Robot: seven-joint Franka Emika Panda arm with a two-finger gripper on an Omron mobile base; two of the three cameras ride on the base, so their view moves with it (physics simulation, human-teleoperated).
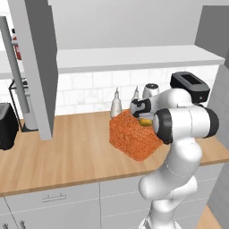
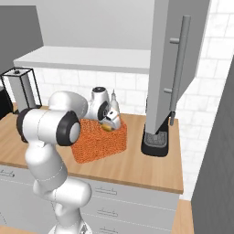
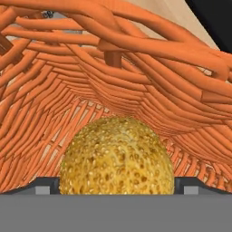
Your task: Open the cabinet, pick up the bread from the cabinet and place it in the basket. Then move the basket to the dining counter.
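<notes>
The orange woven boxy basket [image 1: 134, 138] sits on the wood desk [image 1: 67, 152] toward its back edge, near the white-tiled wall, with bare wood open in front and to its left. The tool [image 1: 146, 117] hangs over the basket's top, its fingers spread wide, with the small round golden bun [image 3: 117, 156] between them inside the basket; whether they touch it is hard to tell. The light grey cabinet door [image 2: 167, 64] stands open above the desk, right of the basket. The arm's elbow hides part of the basket.
</notes>
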